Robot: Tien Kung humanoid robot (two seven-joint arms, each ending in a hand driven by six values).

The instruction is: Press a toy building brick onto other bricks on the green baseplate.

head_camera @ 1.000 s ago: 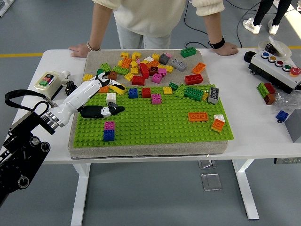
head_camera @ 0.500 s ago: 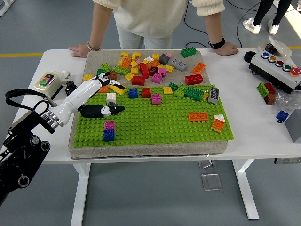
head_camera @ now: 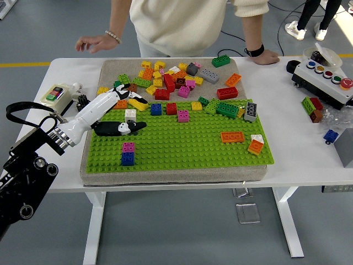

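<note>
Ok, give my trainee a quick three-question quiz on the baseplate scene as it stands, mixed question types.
1. True or false: the left hand is over the left end of the green baseplate.
2. Which brick sits directly behind the blue brick near the baseplate's front left? A) magenta brick B) red brick C) grey brick
3. Fill in: the long orange brick lies on the baseplate's ____ half.

Key: 1 true. 2 A, the magenta brick. 3 right.
</note>
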